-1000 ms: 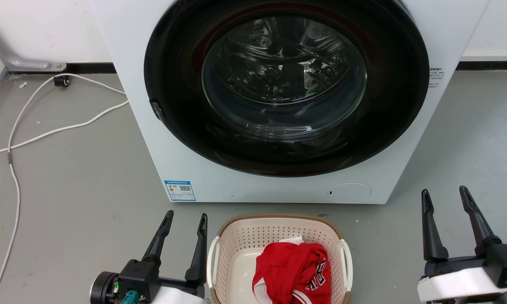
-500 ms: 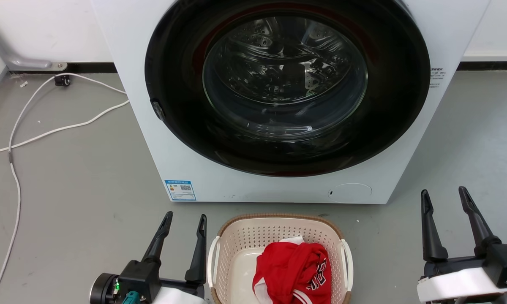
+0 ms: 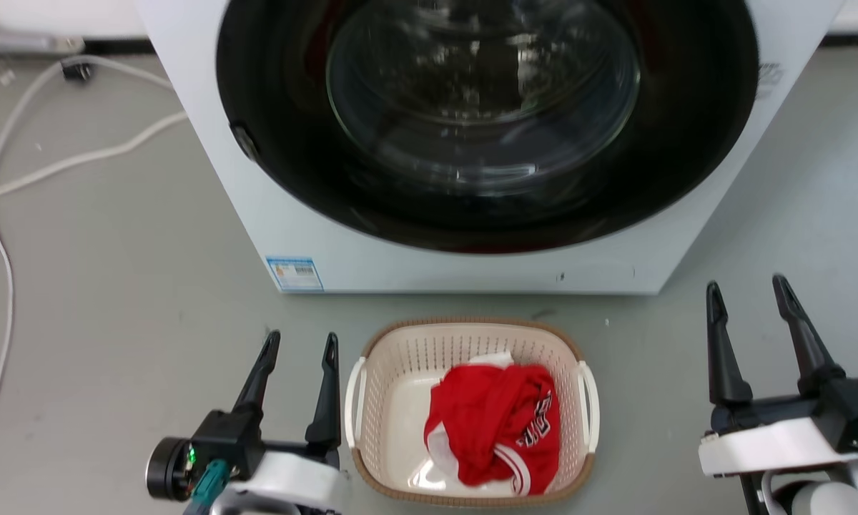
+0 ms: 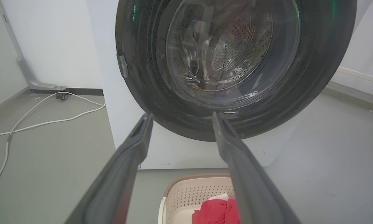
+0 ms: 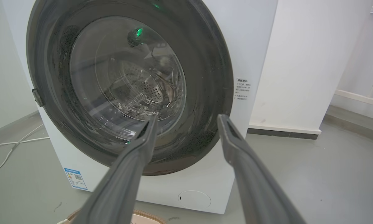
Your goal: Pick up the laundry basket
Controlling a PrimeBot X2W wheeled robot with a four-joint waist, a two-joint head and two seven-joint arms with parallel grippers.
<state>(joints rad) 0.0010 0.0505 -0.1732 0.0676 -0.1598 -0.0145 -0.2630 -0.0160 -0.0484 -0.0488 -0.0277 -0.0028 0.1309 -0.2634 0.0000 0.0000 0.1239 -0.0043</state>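
The laundry basket (image 3: 400, 365), cream perforated plastic with a brown rim and white side handles, stands on the grey floor in front of the washing machine, with a red and white garment (image 3: 497, 422) inside it. My left gripper (image 3: 300, 343) is open, just left of the basket's left handle and not touching it. Well to the right of the basket, my right gripper (image 3: 747, 293) is open with nothing between its fingers. The left wrist view shows the basket (image 4: 189, 193) low between the fingers of that gripper (image 4: 181, 116). In the right wrist view the basket's rim (image 5: 143, 215) peeks at the bottom edge below that gripper (image 5: 188, 119).
A white front-loading washing machine (image 3: 329, 236) with a shut dark round door (image 3: 486, 107) stands right behind the basket. White cables (image 3: 57, 161) trail over the floor at the left. A white wall (image 5: 301, 62) rises to the right of the machine.
The head camera has tilted down, so the whole picture has shifted and more of the basket shows. Both grippers stay open in much the same places beside the basket.
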